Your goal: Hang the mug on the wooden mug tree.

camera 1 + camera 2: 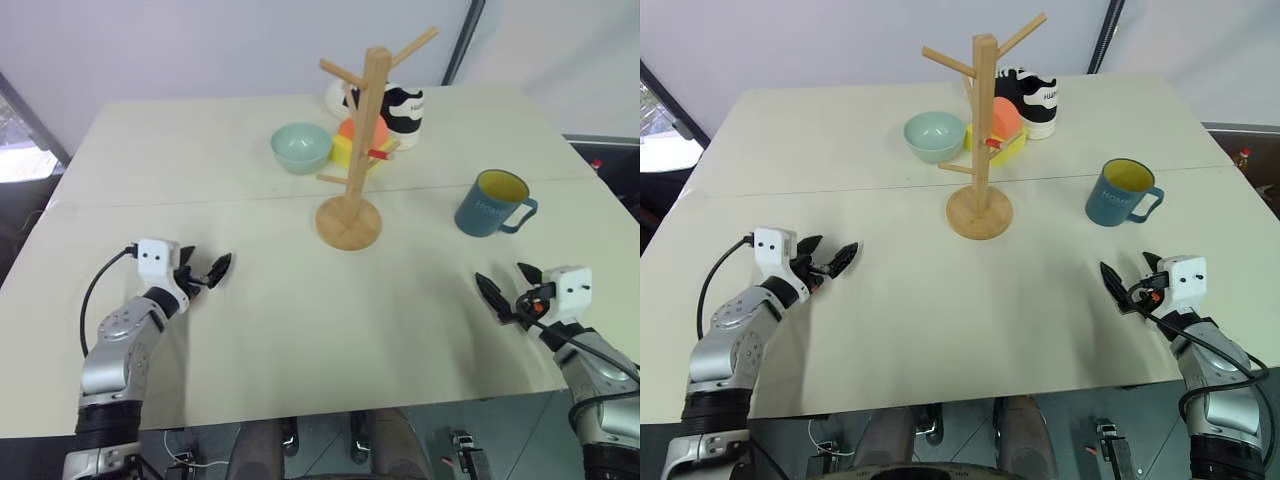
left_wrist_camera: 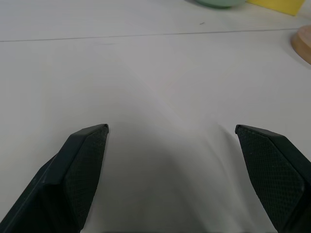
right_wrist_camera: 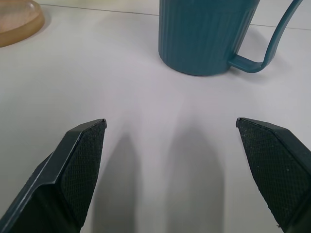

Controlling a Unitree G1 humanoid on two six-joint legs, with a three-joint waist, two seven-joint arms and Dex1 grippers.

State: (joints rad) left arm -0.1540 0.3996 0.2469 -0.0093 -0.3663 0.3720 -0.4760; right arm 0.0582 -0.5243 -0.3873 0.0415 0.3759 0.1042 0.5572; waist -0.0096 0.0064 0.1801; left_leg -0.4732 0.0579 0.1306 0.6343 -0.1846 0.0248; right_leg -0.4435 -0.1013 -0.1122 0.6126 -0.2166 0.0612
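A pale, matte bench (image 1: 250,330) carries a dull blue mug (image 1: 490,204) with ribbed sides, a yellow inside and a loop handle turned right; it stands upright on the right side. A light-wood mug tree (image 1: 358,150), a slim post with slanted pegs on a round base, stands at centre, well left of the mug. A smooth pale green bowl (image 1: 301,146) sits behind it. The left gripper (image 1: 207,272) and right gripper (image 1: 508,290) rest near the front edge, textured black fingers spread wide, holding nothing.
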